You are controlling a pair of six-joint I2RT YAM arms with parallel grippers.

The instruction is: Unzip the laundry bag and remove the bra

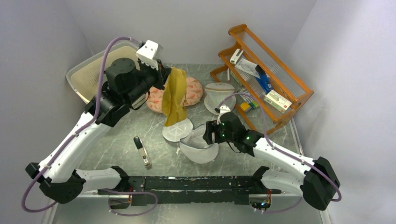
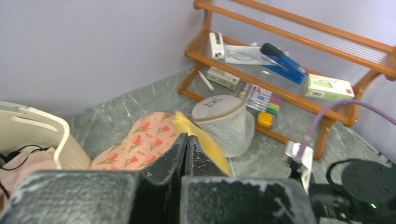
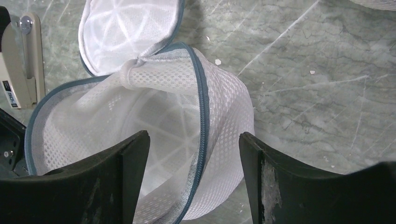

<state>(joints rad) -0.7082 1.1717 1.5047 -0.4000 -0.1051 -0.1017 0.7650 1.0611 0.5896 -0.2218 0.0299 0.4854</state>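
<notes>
The laundry bag [image 1: 198, 148] is a white mesh drum with a blue zip. It lies open at the table's middle with its round lid [image 1: 177, 130] flipped back. My left gripper [image 1: 166, 74] is shut on the yellow bra [image 1: 174, 98] and holds it up, so it hangs down toward the lid. In the left wrist view the closed fingers [image 2: 177, 154] pinch the yellow fabric [image 2: 210, 144]. My right gripper [image 1: 208, 133] is open, its jaws either side of the bag's zip rim [image 3: 201, 121]. The bag's inside looks empty in the right wrist view.
A white cone-shaped mesh bag [image 1: 219, 95] stands behind the laundry bag. A pink floral cloth [image 1: 191, 91] lies behind the bra. A wooden rack [image 1: 280, 77] with small items is at back right. A cream basket [image 1: 88, 74] is at back left. A stapler [image 1: 142, 151] lies front left.
</notes>
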